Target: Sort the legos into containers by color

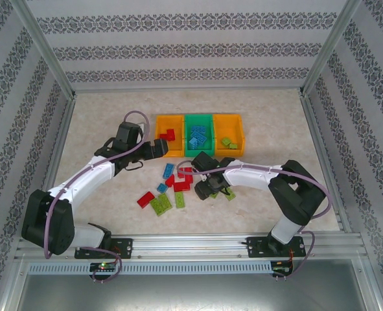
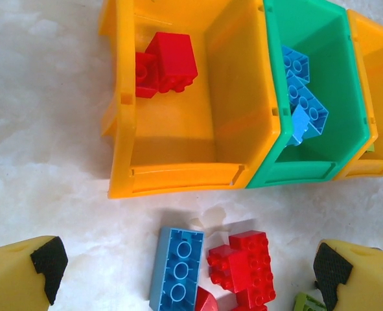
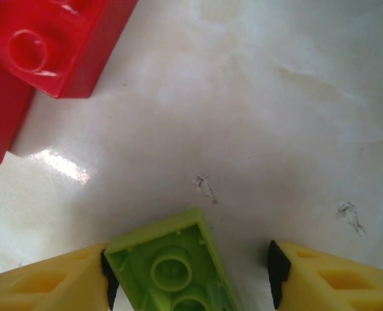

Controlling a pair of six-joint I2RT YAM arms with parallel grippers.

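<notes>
Between the yellow fingers of the right gripper (image 3: 191, 278) a lime green lego (image 3: 172, 272) is seen upside down, its hollow underside and round inner tube turned toward the wrist camera. The jaws are parted. One black pad is touched by the brick and a gap is left to the other, so the brick is straddled, not clamped. A glossy red lego (image 3: 42, 45) with round studs lies just beyond it on the table (image 3: 275, 97), whose pale marbled surface is smooth and shiny.

Three rectangular, open-topped bins of smooth moulded plastic are set side by side, touching, at the middle of the table. Red bricks (image 2: 168, 65) are held in the left orange bin (image 2: 178, 178), blue studded bricks (image 2: 304, 97) in the green bin (image 2: 301, 172), and lime bricks (image 1: 228, 141) in the right orange bin (image 1: 228, 120). Loose legos (image 1: 172, 191) in red, blue and lime are scattered just in front of the bins, on the side of the arm bases.

The left gripper (image 2: 190, 269) is spread wide above a long blue brick (image 2: 177, 285) and a red cluster (image 2: 243, 265), near the front wall of the left orange bin. In the top view the left arm (image 1: 81, 181) is curved in an arc from its base toward that bin. The right arm (image 1: 256, 175) is folded at the elbow, its forearm stretched leftward to the loose legos.
</notes>
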